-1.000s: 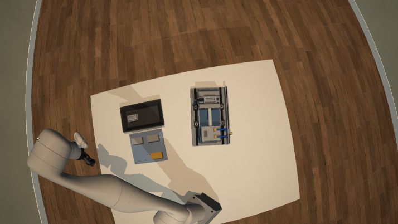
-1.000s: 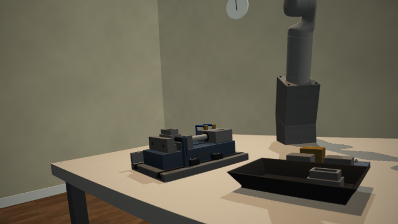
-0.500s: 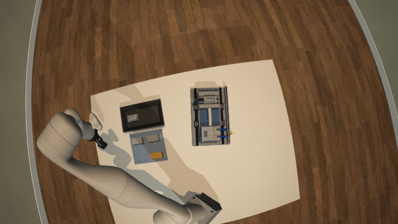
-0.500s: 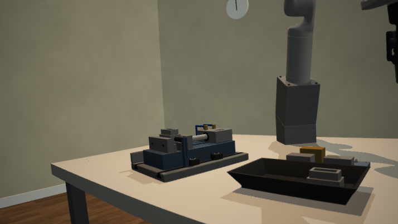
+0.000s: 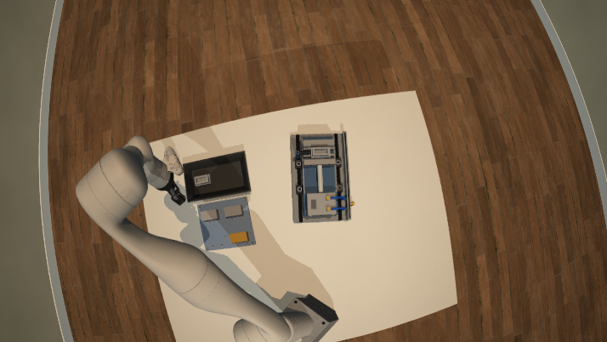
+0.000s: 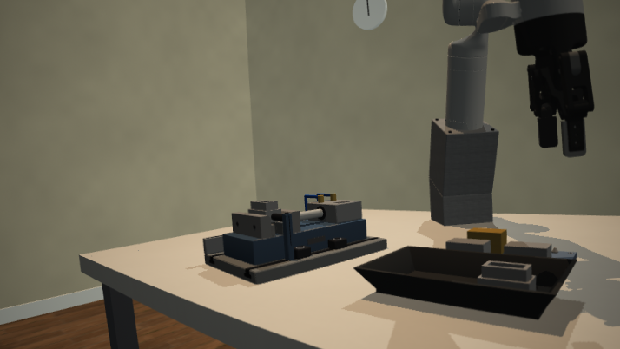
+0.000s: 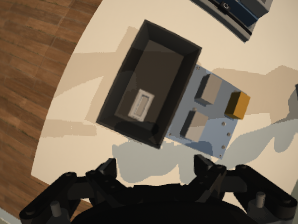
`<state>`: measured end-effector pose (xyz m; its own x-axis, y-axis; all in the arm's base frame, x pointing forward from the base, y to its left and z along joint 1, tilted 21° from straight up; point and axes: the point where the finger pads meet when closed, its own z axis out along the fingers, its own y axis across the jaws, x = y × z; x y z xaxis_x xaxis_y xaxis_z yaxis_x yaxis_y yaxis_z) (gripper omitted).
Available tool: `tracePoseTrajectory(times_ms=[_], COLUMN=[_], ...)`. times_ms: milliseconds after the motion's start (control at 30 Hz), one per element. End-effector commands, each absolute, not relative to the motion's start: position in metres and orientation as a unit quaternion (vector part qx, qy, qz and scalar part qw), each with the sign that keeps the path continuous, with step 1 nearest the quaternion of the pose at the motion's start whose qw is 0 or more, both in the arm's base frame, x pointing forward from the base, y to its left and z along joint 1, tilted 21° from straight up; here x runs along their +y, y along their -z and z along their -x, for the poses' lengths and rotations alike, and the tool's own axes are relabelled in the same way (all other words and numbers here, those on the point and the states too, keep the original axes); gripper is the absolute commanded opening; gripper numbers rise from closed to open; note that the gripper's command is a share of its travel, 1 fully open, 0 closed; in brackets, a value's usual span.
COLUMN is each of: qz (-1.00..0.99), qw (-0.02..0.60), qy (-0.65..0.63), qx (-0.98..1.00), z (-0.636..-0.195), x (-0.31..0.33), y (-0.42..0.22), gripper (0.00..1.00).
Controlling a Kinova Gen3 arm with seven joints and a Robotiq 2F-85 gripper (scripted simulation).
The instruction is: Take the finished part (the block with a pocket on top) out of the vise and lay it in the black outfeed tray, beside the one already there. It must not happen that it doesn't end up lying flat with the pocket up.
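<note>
The finished part (image 5: 321,151) (image 6: 264,205), a grey block with a pocket on top, sits clamped in the blue vise (image 5: 324,183) (image 6: 300,243) at mid table. The black outfeed tray (image 5: 244,172) (image 6: 434,295) (image 7: 121,78) holds one pocketed grey block (image 5: 202,179) (image 6: 505,271) (image 7: 140,104) near its end farther from my pedestal. My gripper (image 5: 178,197) (image 6: 560,145) (image 7: 155,165) is open and empty. It hangs high above the table edge just beside the tray, far from the vise.
A blue-grey plate (image 5: 218,242) (image 7: 213,132) next to the tray carries two plain grey blocks (image 5: 208,215) (image 5: 233,211) and an orange block (image 5: 239,237) (image 6: 486,239) (image 7: 238,104). The arm's grey pedestal (image 5: 310,315) (image 6: 462,174) stands at the table's edge. The table (image 5: 382,170) (image 6: 174,256) stands on a wood floor.
</note>
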<state>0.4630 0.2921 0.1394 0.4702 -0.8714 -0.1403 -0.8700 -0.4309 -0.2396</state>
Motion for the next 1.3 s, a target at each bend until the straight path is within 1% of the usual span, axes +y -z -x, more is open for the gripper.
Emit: tracePoseTrajectory(times_ms=[0, 400, 500, 600, 800, 833, 900, 967, 1000, 1067, 1133, 1200, 1267], qz=[0.833, 0.798, 0.798, 0.783, 0.769, 0.762, 0.755, 0.754, 0.747, 0.747, 0.734, 0.732, 0.721], qw=[0.137, 0.144, 0.143, 0.147, 0.147, 0.151, 0.153, 0.151, 0.153, 0.153, 0.159, 0.159, 0.162], qy=[-0.002, -0.005, -0.005, -0.006, -0.009, -0.008, -0.007, -0.01, -0.01, -0.01, -0.008, -0.008, -0.008], qx=[0.537, 0.585, 0.585, 0.604, 0.622, 0.63, 0.637, 0.639, 0.647, 0.647, 0.66, 0.663, 0.674], z=[-0.481, -0.519, -0.519, -0.53, -0.535, -0.539, -0.542, -0.54, -0.541, -0.541, -0.545, -0.544, -0.544], x=[0.259, 0.172, 0.172, 0.136, 0.099, 0.082, 0.067, 0.064, 0.046, 0.046, 0.019, 0.013, -0.011], y=[-0.131, -0.114, -0.114, -0.108, -0.101, -0.098, -0.096, -0.094, -0.091, -0.091, -0.087, -0.086, -0.082], gripper=[1.0, 1.0, 1.0, 1.0, 1.0, 1.0, 1.0, 1.0, 1.0, 1.0, 1.0, 1.0, 1.0])
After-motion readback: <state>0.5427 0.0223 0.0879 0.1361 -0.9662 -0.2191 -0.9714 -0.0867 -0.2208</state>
